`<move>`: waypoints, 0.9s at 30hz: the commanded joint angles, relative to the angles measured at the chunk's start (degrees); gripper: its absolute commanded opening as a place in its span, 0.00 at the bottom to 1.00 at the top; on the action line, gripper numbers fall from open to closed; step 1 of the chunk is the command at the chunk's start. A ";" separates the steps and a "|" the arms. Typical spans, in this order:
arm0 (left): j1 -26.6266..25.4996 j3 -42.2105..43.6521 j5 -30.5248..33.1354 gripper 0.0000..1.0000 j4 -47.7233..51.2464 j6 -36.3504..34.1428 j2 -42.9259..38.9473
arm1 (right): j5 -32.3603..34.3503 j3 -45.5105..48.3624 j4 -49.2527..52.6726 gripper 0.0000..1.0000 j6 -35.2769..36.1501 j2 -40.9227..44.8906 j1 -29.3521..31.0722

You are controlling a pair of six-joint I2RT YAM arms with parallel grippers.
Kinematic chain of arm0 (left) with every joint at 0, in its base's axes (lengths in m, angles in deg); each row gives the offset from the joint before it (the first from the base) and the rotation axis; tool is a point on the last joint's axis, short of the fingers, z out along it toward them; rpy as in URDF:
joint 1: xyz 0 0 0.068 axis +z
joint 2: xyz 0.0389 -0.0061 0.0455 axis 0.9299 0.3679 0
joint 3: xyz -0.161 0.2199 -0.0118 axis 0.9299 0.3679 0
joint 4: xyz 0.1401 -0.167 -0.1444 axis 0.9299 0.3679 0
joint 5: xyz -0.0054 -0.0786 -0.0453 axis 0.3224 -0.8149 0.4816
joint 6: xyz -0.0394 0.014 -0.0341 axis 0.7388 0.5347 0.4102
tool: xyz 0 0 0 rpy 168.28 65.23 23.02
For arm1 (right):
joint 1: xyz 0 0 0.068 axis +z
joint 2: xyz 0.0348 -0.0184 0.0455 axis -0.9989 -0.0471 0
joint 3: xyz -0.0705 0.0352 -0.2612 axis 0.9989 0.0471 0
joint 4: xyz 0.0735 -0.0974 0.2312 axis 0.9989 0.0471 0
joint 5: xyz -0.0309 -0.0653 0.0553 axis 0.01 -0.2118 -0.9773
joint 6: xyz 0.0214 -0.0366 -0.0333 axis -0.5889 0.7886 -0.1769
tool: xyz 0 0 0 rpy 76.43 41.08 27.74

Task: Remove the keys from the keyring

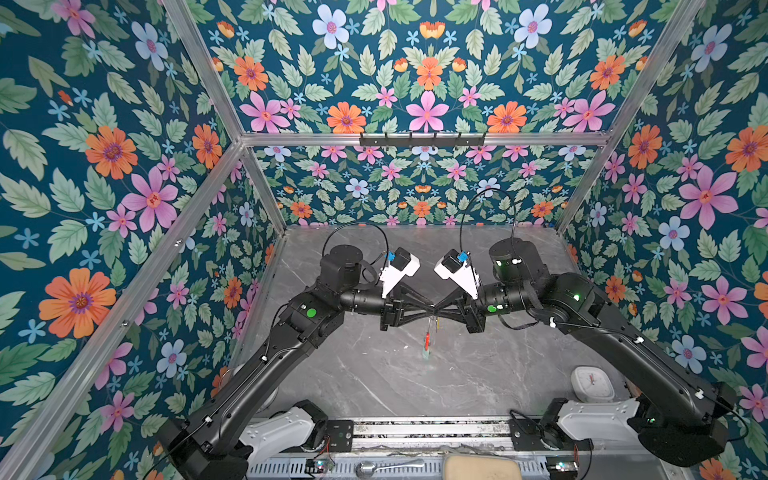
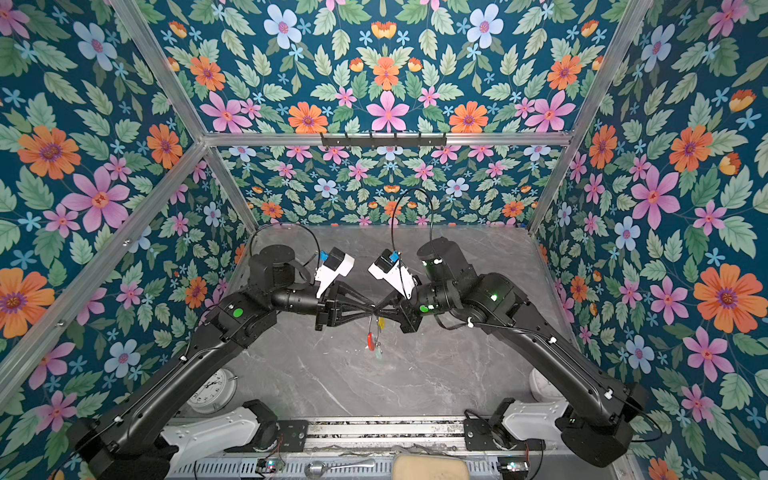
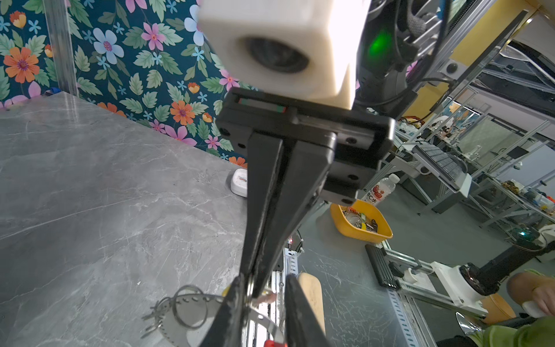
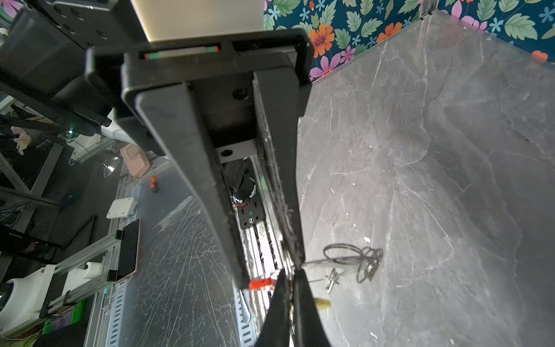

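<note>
Over the grey desk (image 1: 353, 386), my right hand (image 4: 289, 275) pinches the keyring (image 3: 198, 299), my left hand (image 3: 264, 296) slightly open around it; both keys (image 4: 332, 280) not yet off.

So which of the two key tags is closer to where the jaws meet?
The yellow tag, hanging just below the meeting jaws. The pale mint tag dangles farther from them, beyond the red sleeve.
</note>
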 commanded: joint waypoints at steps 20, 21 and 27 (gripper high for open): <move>-0.11 2.04 0.28 0.00 -6.43 0.96 -2.89 | -5.69 14.70 -22.54 0.49 -5.03 11.23 -6.26; -0.10 2.00 0.11 0.00 -6.38 0.87 -2.90 | -8.08 16.51 -25.33 0.50 -5.77 12.20 -7.18; -0.10 1.60 -0.94 0.00 -6.54 0.95 -3.03 | -14.62 20.81 -32.24 0.50 -4.05 13.21 -7.56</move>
